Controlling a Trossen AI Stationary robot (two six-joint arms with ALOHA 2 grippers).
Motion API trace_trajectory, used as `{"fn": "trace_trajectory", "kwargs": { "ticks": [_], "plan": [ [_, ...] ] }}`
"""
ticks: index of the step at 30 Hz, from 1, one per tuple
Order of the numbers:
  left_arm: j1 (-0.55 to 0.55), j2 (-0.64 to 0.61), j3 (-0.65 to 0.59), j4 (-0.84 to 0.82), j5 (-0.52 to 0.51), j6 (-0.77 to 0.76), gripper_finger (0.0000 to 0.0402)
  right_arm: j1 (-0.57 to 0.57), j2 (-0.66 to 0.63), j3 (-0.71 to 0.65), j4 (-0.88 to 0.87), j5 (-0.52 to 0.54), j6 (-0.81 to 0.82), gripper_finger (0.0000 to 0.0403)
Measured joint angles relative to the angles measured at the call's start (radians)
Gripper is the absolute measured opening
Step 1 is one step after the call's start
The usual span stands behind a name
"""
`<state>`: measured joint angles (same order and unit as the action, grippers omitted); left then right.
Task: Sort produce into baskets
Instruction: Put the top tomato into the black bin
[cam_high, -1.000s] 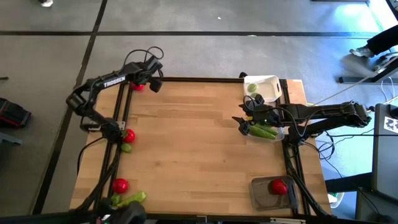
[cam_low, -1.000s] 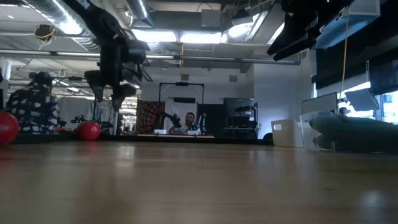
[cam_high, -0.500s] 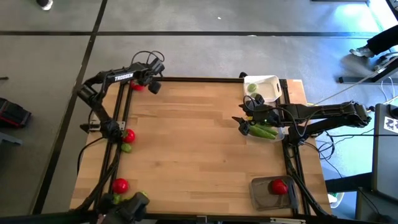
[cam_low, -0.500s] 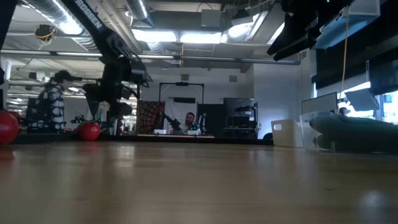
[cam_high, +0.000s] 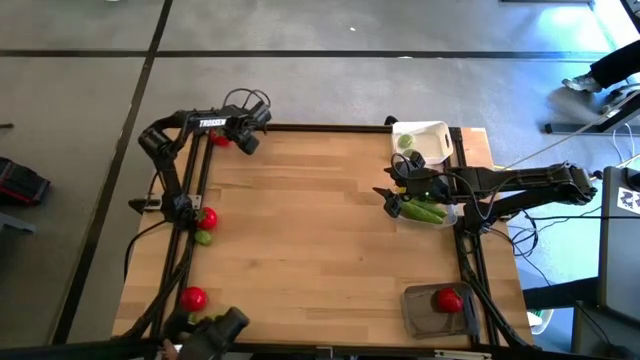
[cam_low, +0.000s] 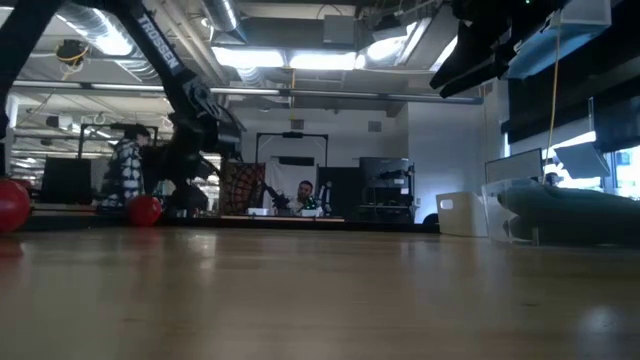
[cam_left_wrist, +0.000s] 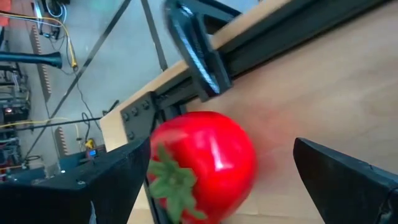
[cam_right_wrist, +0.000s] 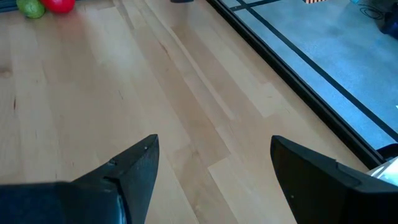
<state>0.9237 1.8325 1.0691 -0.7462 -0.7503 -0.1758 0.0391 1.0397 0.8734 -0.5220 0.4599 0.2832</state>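
Sitting at the far left corner of your wooden table, the glossy round tomato lies between your left end effector's spread fingers; your right end effector hangs open beside the clear basket.

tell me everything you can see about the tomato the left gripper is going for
The tomato is a glossy red toy, plastic by its look, with a green leafy stem cap turned sideways. It lies on the wooden table at the far left corner, against the dark frame rail. The left gripper is open, its fingers either side of the tomato, not touching it.
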Motion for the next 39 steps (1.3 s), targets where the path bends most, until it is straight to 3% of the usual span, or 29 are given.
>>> {"fn": "trace_trajectory", "kwargs": {
  "ticks": [14, 27, 39],
  "plan": [
    [-0.001, 0.046, 0.004, -0.034, 0.052, 0.022, 0.039, 0.0, 0.0, 0.0, 0.0, 0.0, 0.0, 0.0289],
    [-0.057, -0.051, 0.036, -0.325, 0.097, -0.015, 0.039, 0.0, 0.0, 0.0, 0.004, 0.0, 0.0, 0.0289],
    [-0.051, 0.015, 0.037, -0.315, 0.09, -0.006, 0.039, 0.0, 0.027, -0.001, 0.004, -0.011, 0.0, 0.0289]
  ]
}}
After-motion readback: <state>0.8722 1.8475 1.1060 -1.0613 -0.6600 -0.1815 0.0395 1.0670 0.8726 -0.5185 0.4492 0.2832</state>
